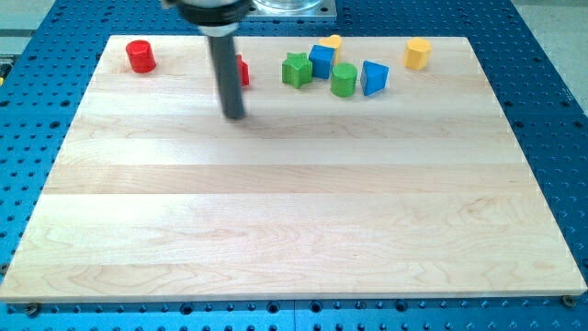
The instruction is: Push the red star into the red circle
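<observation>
Nearest me, the tip (235,116) stood just below-left of the half-hidden red star (243,71), needing to get right of it, then push left toward the red circle (141,57); no claw existed.

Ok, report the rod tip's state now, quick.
My tip: no grasping part, holding nothing; it sits just below the red star, which the rod partly hides.

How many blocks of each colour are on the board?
Red: 2, circle and one half hidden behind the rod
Green: 2, star and cylinder
Blue: 2
Yellow: 2
Total: 8
</observation>
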`<state>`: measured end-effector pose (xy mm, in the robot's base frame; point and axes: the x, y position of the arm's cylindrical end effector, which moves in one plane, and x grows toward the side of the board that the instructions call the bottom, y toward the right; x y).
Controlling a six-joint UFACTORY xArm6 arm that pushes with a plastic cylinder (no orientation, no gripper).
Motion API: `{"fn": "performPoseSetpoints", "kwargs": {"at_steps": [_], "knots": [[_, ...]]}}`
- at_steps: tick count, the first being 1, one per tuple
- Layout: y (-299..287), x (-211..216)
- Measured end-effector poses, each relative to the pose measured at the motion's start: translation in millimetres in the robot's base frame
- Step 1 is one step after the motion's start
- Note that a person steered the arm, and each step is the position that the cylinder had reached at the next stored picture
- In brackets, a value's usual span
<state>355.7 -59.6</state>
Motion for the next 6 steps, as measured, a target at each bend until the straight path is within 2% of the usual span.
{"fn": "performPoseSetpoints", "kwargs": {"at_steps": [1,2,3,4,5,6], "knots": [[34.6,-47.2],[-28.4,-87.8],[-74.5,-96.7],[-35.1,-60.1],[-62.9,-59.1],[-80.1,-31.1]]}}
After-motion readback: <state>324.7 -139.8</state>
